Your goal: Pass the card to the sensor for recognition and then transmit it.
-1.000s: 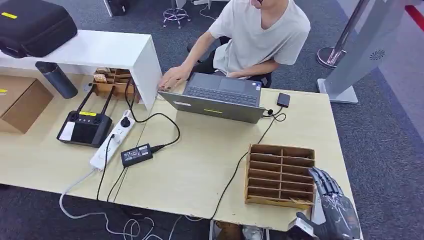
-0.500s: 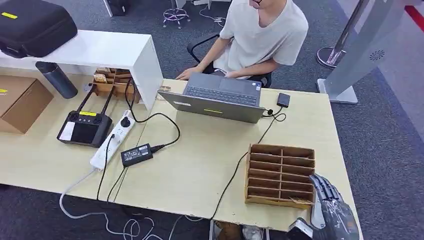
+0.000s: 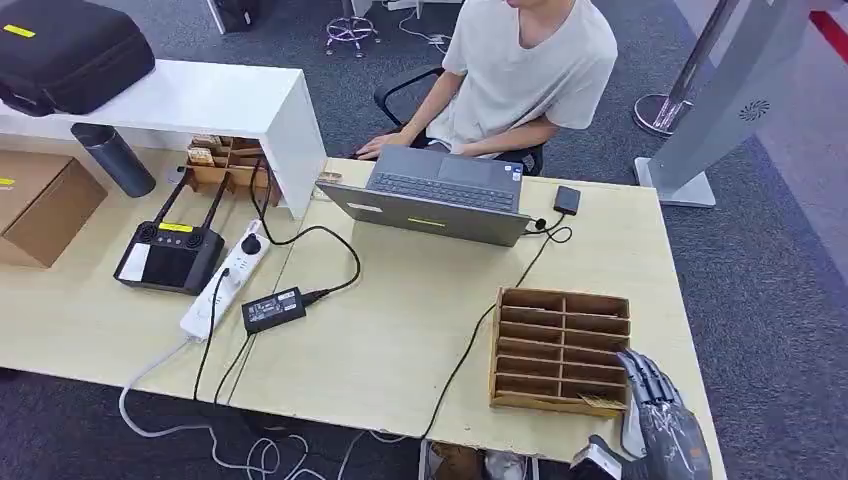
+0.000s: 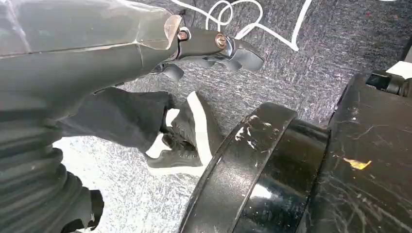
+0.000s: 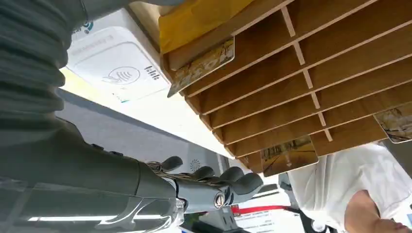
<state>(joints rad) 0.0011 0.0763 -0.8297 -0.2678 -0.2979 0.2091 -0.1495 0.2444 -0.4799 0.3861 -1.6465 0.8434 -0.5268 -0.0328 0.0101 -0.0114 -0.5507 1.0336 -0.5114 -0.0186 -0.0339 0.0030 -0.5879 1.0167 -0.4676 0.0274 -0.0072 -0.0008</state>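
A wooden card rack (image 3: 560, 348) stands near the table's front right corner. A card (image 3: 600, 401) pokes out of its nearest slot. The right wrist view shows the rack (image 5: 311, 73) close up, with three cards jutting from its slots, one of them a yellowish card (image 5: 201, 65). A white sensor pad (image 5: 116, 63) lies flat beside the rack. My right hand (image 3: 660, 420) hovers just right of the rack, over the sensor (image 3: 630, 432); its fingers (image 5: 218, 180) are loosely extended and hold nothing. My left hand (image 4: 214, 48) hangs over the carpet, holding nothing.
A person (image 3: 520, 70) sits across the table (image 3: 400, 330) at a grey laptop (image 3: 430, 195). A cable runs from a small black device (image 3: 567, 198) past the rack's left side. A power strip (image 3: 225, 280), remote controller (image 3: 170, 255) and cardboard box (image 3: 40, 205) occupy the left.
My right hand has slid slightly back toward the table's front edge. The person has pulled an arm back from the table beside the laptop and sat upright.
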